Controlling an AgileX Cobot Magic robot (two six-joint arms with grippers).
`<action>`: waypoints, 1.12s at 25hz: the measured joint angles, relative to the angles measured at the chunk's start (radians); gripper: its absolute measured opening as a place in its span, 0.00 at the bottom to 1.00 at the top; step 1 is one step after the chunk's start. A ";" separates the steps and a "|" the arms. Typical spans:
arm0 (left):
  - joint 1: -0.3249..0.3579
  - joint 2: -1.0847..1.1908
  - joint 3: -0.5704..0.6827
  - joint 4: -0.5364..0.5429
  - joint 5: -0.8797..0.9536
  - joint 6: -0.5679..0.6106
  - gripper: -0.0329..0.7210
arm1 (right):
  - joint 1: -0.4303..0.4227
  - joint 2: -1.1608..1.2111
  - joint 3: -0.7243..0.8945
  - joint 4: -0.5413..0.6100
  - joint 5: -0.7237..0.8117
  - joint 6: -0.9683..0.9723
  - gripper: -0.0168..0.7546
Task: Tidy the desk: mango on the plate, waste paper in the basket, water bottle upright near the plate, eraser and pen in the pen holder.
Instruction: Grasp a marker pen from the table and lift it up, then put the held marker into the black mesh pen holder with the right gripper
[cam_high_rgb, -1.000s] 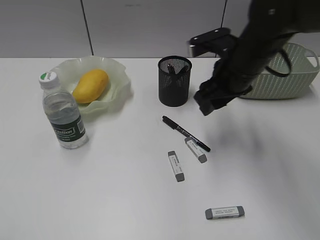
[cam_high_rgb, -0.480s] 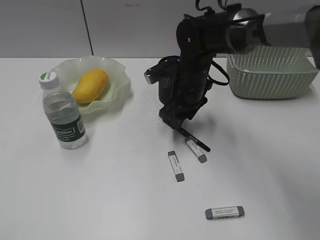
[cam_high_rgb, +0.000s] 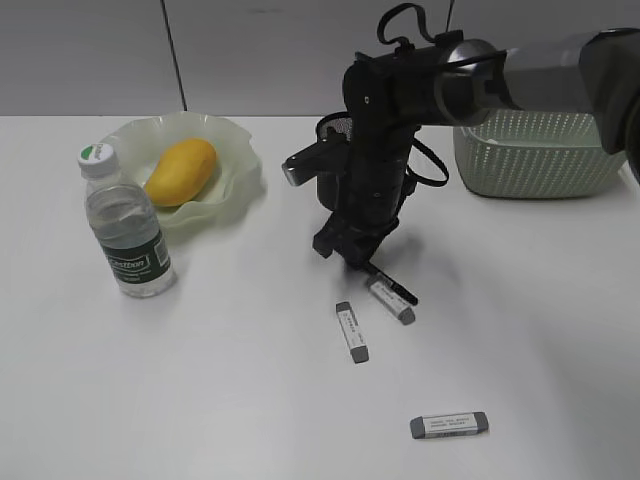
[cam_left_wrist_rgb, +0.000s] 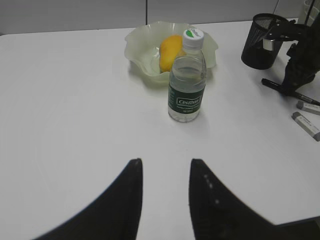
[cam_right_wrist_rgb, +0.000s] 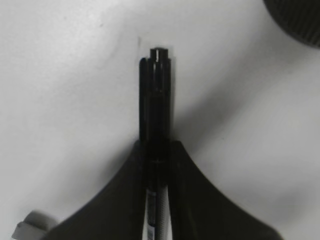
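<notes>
The mango (cam_high_rgb: 181, 171) lay in the plate (cam_high_rgb: 236, 178); the right gripper (cam_right_wrist_rgb: 157, 150) pinched the pen (cam_right_wrist_rgb: 156, 105); the left gripper (cam_left_wrist_rgb: 165, 172) stood parted, empty.

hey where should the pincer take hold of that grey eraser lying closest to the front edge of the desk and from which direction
Grip the eraser across its short width, at mid-length, coming straight down from above. It lies flat and alone on the desk, a long thin bar lying nearly left to right, so its long sides are free for the fingers.
</notes>
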 joint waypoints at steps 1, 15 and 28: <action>0.000 0.000 0.000 0.000 0.000 0.000 0.36 | 0.000 -0.001 0.000 0.000 0.000 0.000 0.15; 0.000 0.000 0.000 0.000 0.000 0.000 0.36 | -0.005 -0.398 0.052 0.157 -0.519 -0.042 0.15; 0.000 0.000 0.000 0.000 0.000 0.000 0.36 | -0.043 -0.239 0.370 0.194 -1.308 0.017 0.15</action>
